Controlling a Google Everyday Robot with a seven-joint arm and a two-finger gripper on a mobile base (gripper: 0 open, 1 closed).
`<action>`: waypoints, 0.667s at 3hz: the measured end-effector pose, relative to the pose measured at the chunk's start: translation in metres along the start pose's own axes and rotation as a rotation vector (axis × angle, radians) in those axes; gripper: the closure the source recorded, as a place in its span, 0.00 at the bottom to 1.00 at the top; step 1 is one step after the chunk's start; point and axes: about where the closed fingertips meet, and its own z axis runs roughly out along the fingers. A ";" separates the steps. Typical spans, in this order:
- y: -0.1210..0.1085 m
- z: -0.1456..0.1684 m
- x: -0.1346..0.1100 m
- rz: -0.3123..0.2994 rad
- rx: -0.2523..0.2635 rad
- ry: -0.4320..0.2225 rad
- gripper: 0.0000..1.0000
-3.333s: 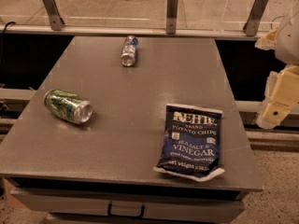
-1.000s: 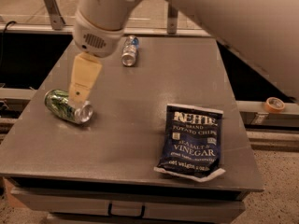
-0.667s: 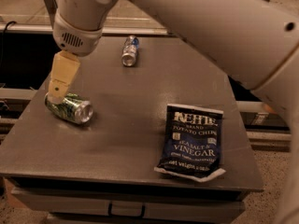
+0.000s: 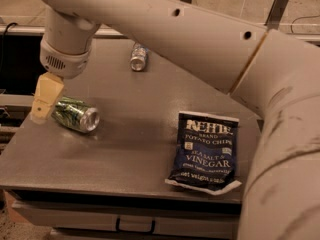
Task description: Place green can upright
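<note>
The green can (image 4: 76,114) lies on its side near the left edge of the grey table (image 4: 135,129), with its silver end facing front right. My gripper (image 4: 44,100) hangs from the wrist at the can's left end, low over the table's left edge and right beside or touching the can. My arm crosses the upper part of the view from the right.
A silver-and-blue can (image 4: 138,57) lies on its side at the back of the table. A dark blue salt and vinegar chips bag (image 4: 205,152) lies flat at the front right. A drawer front with a handle (image 4: 135,226) is under the table top.
My arm has swung in from the right across the table, and the gripper has moved left and down to the green can's left end. The can has not moved.
</note>
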 end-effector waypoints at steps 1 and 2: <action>-0.004 0.020 0.006 0.088 0.035 0.036 0.00; -0.009 0.036 0.013 0.167 0.060 0.071 0.00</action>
